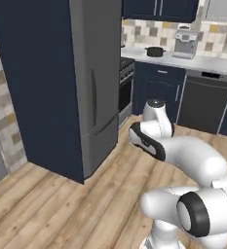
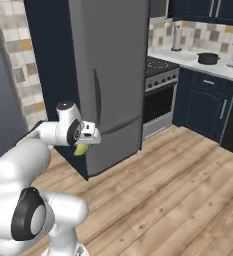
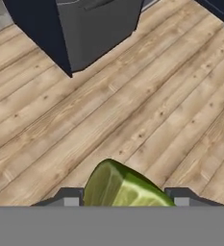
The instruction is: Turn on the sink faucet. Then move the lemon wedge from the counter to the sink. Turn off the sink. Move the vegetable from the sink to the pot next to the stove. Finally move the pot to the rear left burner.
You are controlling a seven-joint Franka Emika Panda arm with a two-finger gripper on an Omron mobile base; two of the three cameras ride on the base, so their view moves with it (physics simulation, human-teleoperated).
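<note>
While the base sits out on the wood floor (image 3: 147, 110), your gripper (image 3: 125, 202) hangs over the planks w/ the lemon wedge (image 3: 123, 187) pinched between its jaws. You can see in the hand view that the jaws stand only as far apart as the wedge is wide, one dark tip at each side of it, rind up. From the right base view the same yellow-green piece (image 2: 81, 149) shows just under the hand, gripper (image 2: 83, 145) pointing down, well in front of the tall grey fridge (image 2: 113, 75).

Your pot (image 1: 155, 51) sits on the counter (image 1: 202, 62), just right of the stove (image 1: 126, 73) and left of a grey coffee machine (image 1: 185, 44). In the right base view the pot (image 2: 208, 58) sits on the counter (image 2: 188, 59) near the wall tiles, w/ the stove (image 2: 158, 70) to its left; a pale upright roll (image 2: 177, 39) stands at the back of the counter between them. A dark dishwasher (image 1: 202, 102) sits under the counter, navy cabinets (image 1: 159, 85) beside it. The wedge is well apart from the pot and the stove.
</note>
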